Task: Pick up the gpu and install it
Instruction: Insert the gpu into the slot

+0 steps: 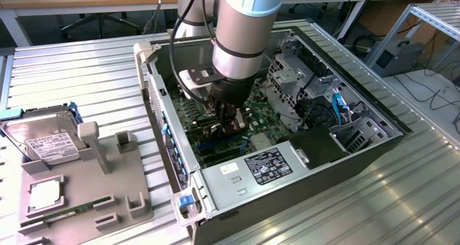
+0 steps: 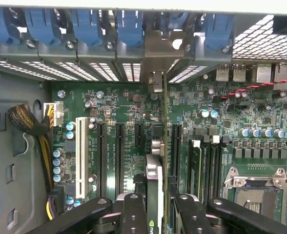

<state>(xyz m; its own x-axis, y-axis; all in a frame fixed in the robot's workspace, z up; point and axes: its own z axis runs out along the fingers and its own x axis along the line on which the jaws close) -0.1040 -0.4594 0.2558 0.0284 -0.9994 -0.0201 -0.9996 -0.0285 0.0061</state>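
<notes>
Half done: claw (image 2: 155,214) clamped on the gpu (image 2: 153,183), edge-on just above the motherboard (image 2: 216,117) slots inside the case (image 1: 316,142); not seated yet

The thin dark circuit-board gpu (image 2: 154,195) with its pale metal bracket stands on edge, upright over the green motherboard (image 2: 207,126), bracket end against the case's rear slot openings.

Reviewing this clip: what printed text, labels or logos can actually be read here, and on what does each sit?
No text reads clearly.
Black label on the power supply: too small to read.
White label on the hard drive: blurred.
Motherboard slot markings: illegible.
Green logo on the gpu held in the tool: partly cut off, unreadable.
</notes>
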